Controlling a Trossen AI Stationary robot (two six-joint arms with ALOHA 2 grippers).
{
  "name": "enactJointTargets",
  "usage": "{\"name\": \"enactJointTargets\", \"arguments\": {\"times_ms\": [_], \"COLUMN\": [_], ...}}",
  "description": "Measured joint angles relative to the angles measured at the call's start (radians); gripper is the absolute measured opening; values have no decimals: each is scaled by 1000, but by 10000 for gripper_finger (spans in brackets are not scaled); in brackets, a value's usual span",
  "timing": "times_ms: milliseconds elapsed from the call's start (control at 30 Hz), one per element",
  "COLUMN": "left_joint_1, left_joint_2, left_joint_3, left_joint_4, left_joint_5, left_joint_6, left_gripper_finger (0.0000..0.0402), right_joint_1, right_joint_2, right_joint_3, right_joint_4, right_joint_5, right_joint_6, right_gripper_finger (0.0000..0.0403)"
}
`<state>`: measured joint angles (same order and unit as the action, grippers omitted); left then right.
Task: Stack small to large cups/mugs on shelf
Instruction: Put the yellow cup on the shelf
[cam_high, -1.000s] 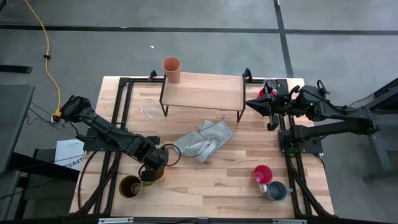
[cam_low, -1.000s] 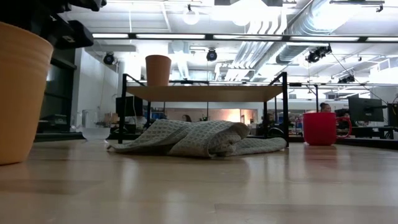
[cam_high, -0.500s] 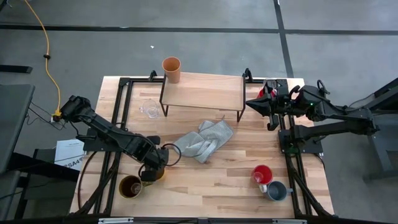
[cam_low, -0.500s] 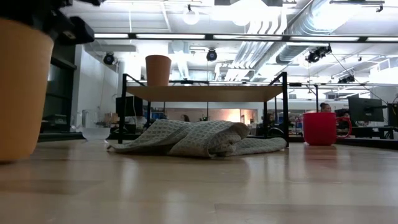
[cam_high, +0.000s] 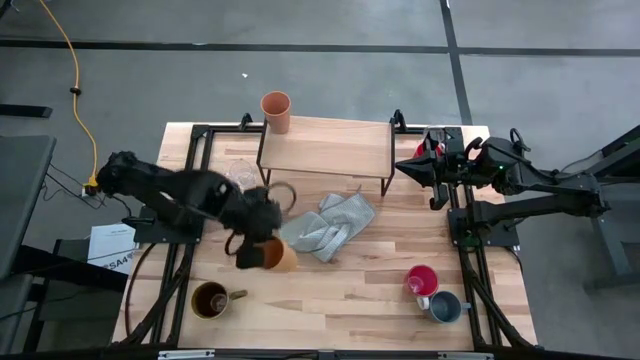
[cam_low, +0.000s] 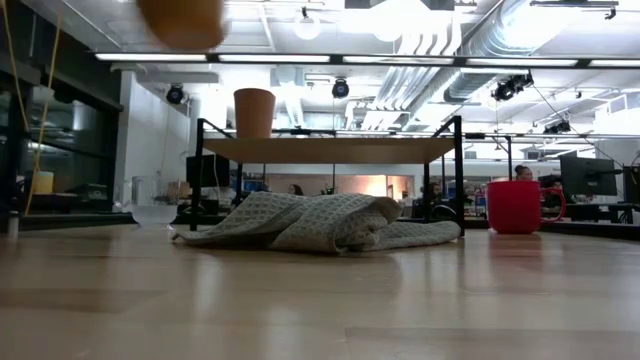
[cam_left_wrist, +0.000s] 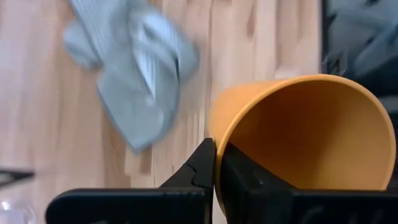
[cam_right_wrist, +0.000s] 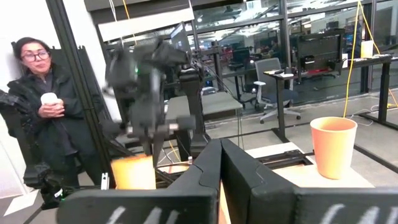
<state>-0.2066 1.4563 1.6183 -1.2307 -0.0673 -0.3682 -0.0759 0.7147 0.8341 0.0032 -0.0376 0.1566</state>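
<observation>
My left gripper (cam_high: 260, 249) is shut on a yellow mug (cam_high: 279, 255) above the table's near left part, by the grey cloth (cam_high: 325, 226). The mug's base (cam_low: 181, 17) shows at the top of the low view. A brown mug (cam_high: 210, 299) stands on the table below it. A peach tumbler (cam_high: 276, 109) stands on the shelf's (cam_high: 325, 148) far left corner. A glass cup (cam_high: 238, 175) stands left of the shelf. A red mug (cam_high: 421, 280) and a grey-blue mug (cam_high: 445, 306) stand near right. My right gripper (cam_high: 400, 166) waits shut by the shelf's right end. My left gripper (cam_left_wrist: 215, 155) pinches the yellow mug's rim (cam_left_wrist: 213, 132), one finger (cam_left_wrist: 242, 177) inside the mug and the other (cam_left_wrist: 200, 169) outside against its wall. The fingers slant down from the table's left. The mug hangs tilted, lifted clear of the table.
The crumpled grey cloth lies between the shelf and the table's middle, right beside the lifted mug. The shelf stands on thin black legs (cam_low: 199, 175). A person (cam_right_wrist: 37, 118) stands in the room beyond the table. Bare wood (cam_high: 340, 290) lies at the near middle.
My left gripper has risen with the yellow mug and gone toward the table's far edge and the cloth. The mug stood beside the brown mug and is now lifted clear and tilted. The brown mug has stayed in place.
</observation>
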Motion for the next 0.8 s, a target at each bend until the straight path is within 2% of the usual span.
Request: {"name": "enactJointTargets", "arguments": {"times_ms": [167,300,567,733,800], "left_joint_1": [46,43,23,40,65], "left_joint_2": [-2,-9,-72,-161,-204], "left_joint_3": [167,209,151,30,-46], "left_joint_4": [9,62,282,505,609], "left_joint_5": [-1,-20,-57,-157,-159], "left_joint_6": [67,86,130,184,184], "left_gripper_finger": [1,1,0,0,0], "right_joint_1": [0,0,0,0,0], "right_joint_2": [0,0,0,0,0], "right_joint_3": [0,0,0,0,0], "right_joint_4": [0,0,0,0,0], "right_joint_5": [0,0,0,0,0], "right_joint_6": [0,0,0,1,1], "right_gripper_finger": [0,0,0,0,0]}}
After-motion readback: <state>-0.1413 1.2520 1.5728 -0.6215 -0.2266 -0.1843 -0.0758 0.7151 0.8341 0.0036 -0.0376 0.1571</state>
